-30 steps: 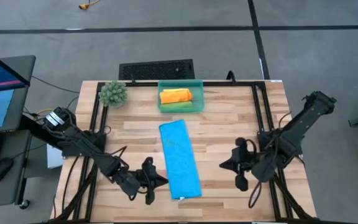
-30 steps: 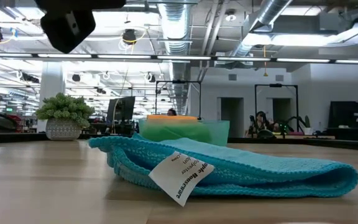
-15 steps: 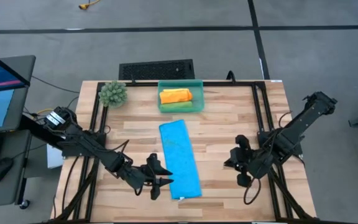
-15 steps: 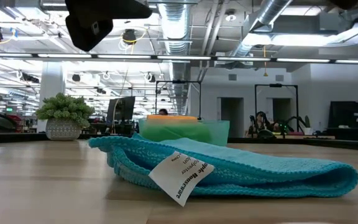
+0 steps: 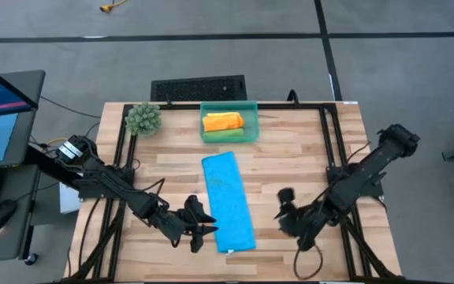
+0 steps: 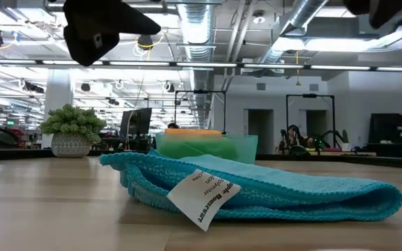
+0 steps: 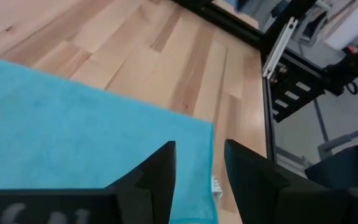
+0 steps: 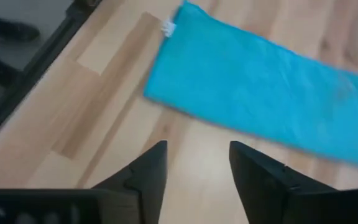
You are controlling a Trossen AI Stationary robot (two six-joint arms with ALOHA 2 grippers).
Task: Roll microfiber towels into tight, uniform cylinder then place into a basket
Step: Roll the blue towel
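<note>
my open, empty left gripper (image 5: pixel 208 229) and right gripper (image 5: pixel 284 211) flank the blue towel (image 5: pixel 228 200); uneven pinches would probably roll it crooked.

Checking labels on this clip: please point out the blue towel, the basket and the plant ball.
blue towel (image 5: pixel 229 202): high view, middle of the folded strip.
basket (image 5: pixel 228 103): high view, far rim of the teal bin.
plant ball (image 5: pixel 143 118): high view, centre of the spiky green ball.

Bare table (image 5: pixel 290 170) flanks towel (image 5: pixel 228 201) — basket (image 5: pixel 228 122), plant (image 5: pixel 143 118) behind
</note>
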